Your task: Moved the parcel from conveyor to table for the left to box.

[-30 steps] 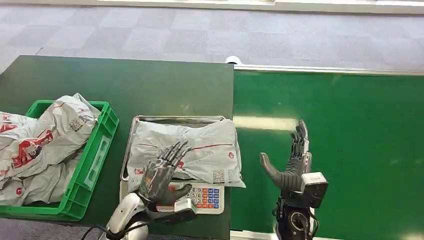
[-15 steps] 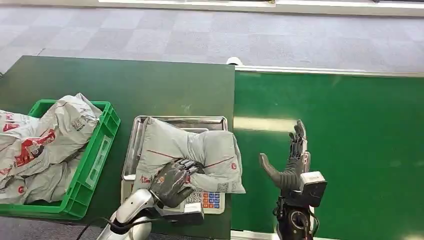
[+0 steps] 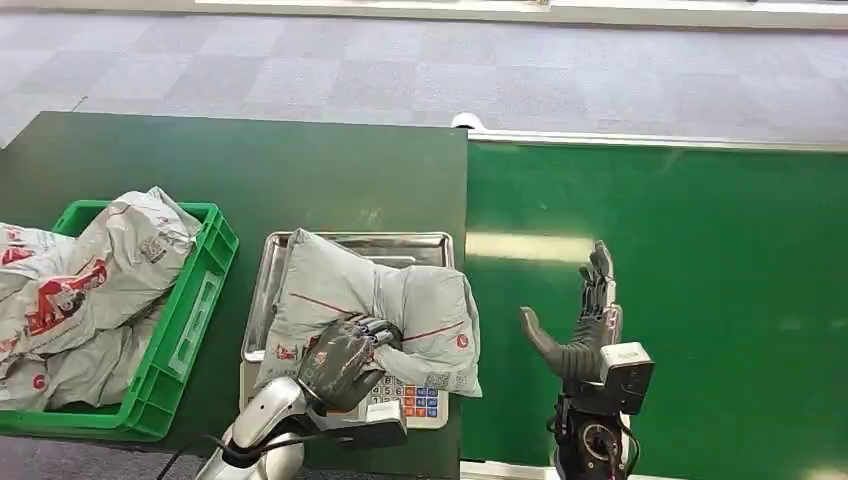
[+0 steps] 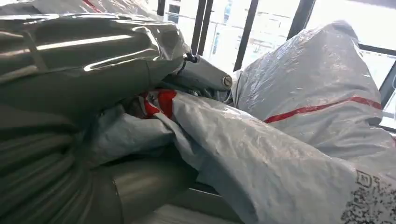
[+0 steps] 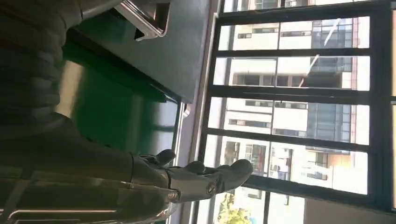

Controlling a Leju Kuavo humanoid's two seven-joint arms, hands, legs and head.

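Left hand has its fingers curled into the near edge of the grey parcel, bunching the plastic film; the left wrist view confirms the grip, with crumpled film and a red stripe wedged between thumb and fingers. Judging by the task, it holds the bag this way to drag or lift it across to the green crate on its left, where other grey mailers already lie heaped. The parcel sits on the steel tray of a weighing scale, its near edge covering part of the keypad. Its long axis seems to run roughly side to side across the tray, slightly askew, the far-left corner lifted toward the crate. Right hand stands over the green conveyor belt, fingers apart and straight, holding nothing, well clear of the parcel
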